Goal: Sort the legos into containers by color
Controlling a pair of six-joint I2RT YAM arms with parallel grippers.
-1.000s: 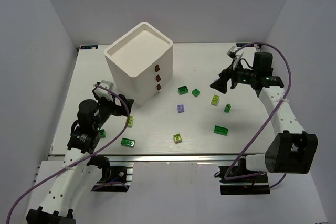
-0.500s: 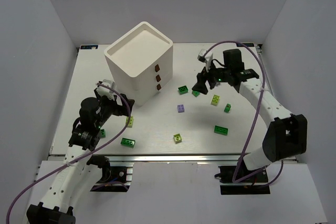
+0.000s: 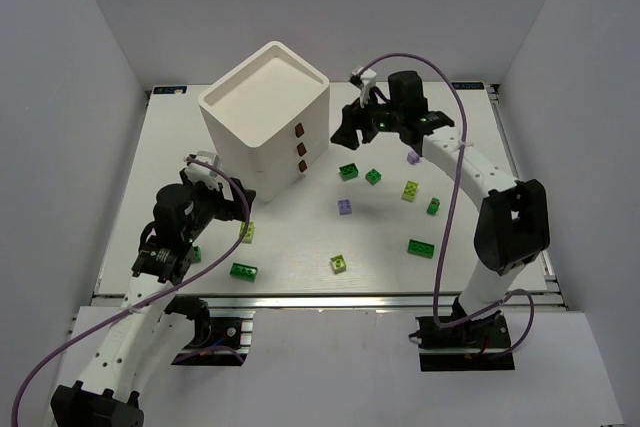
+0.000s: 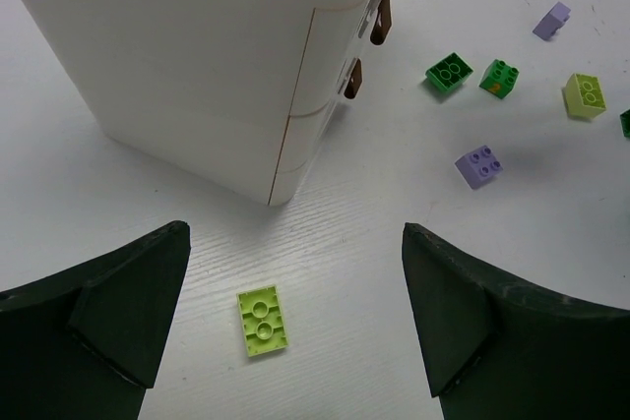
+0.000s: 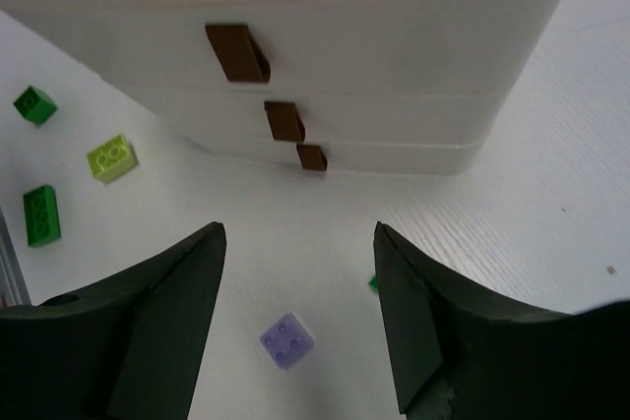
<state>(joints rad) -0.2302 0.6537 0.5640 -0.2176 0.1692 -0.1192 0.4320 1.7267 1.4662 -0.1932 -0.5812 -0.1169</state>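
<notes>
The fingers of the right gripper stand apart and empty, facing the three brown handles on the shut drawers of the white cabinet. The left gripper, also spread and empty, hovers by the cabinet's near corner above a yellow-green lego. A dark green lego and a pale purple lego lie among others scattered in front of the cabinet's drawer side.

Bright, even light is given from above — only soft, faint shadows are cast on the white worktop. The pale cabinet is grey and shaded in the wrist views — little blur is seen.
</notes>
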